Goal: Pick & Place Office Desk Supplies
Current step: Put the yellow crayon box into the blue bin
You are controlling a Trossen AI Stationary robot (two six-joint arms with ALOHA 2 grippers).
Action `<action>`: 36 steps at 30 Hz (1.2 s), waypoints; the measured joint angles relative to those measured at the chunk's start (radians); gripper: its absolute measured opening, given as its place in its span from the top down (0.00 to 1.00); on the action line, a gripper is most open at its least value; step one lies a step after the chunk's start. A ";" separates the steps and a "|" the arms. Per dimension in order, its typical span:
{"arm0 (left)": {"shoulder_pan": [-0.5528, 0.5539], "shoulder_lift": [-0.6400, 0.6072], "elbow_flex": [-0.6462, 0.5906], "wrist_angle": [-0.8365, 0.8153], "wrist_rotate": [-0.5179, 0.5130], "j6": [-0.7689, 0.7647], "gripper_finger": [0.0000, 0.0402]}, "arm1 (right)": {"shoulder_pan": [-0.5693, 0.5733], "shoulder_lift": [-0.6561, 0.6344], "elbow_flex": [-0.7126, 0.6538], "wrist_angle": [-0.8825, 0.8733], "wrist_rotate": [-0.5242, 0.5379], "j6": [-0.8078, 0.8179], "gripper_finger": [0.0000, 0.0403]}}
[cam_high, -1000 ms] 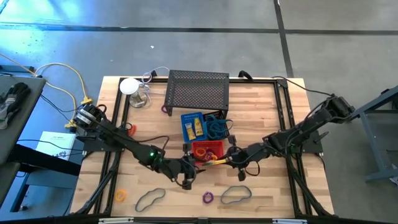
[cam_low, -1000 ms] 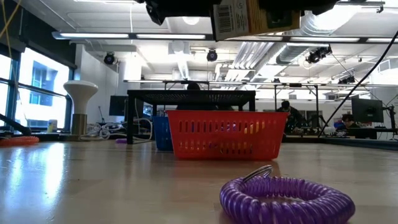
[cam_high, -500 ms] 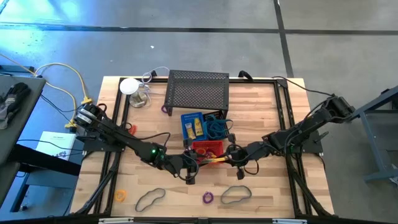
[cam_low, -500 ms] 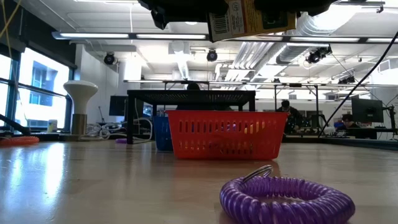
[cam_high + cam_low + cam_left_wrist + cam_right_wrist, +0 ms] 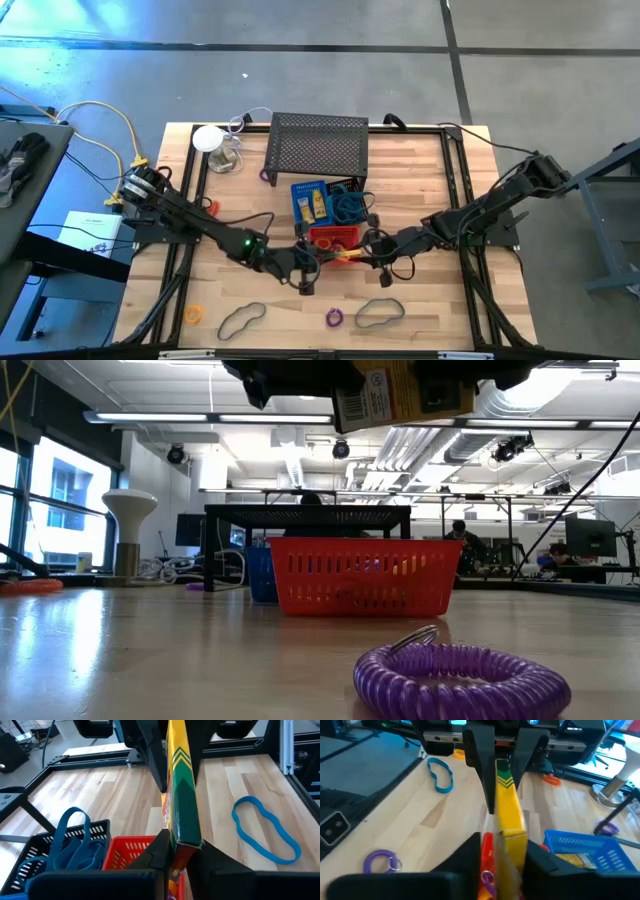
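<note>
We are midway through a handover: a yellow box (image 5: 337,256) hangs in the air between our two grippers, just in front of the red bin (image 5: 333,240) near the middle of the table (image 5: 420,200). The left gripper (image 5: 179,851) has its fingers pressed against one end of the box, and from that same wrist we see the right gripper (image 5: 176,757) with its fingers on either side of the far end; whether those are gripping or already loosening we cannot tell. We judge the next move needs one gripper to let go cleanly before the other carries the box off, most likely to the blue bin (image 5: 311,203), where a similar box already lies. Room is tight here: the arms meet nose to nose, with the red bin's rim directly beyond them and the mesh rack (image 5: 318,146) farther back. The near strip of table is more open, holding only a purple ring, an orange ring and two looped cords (image 5: 379,313), well apart from the grippers.
</note>
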 joint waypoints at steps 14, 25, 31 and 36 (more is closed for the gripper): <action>-0.011 0.000 0.000 -0.146 -0.073 -0.055 0.92 | 0.046 0.000 0.000 0.006 0.152 -0.091 0.30; -0.083 -0.103 0.002 -0.447 -0.283 -0.231 0.91 | 0.045 0.000 0.000 0.018 0.156 -0.090 0.28; -0.029 -0.115 0.002 -0.617 -0.299 -0.361 0.91 | 0.045 0.000 0.000 0.033 0.156 -0.090 0.29; 0.046 -0.115 0.002 -0.758 -0.240 -0.424 0.90 | 0.045 0.000 0.000 0.040 0.156 -0.090 0.29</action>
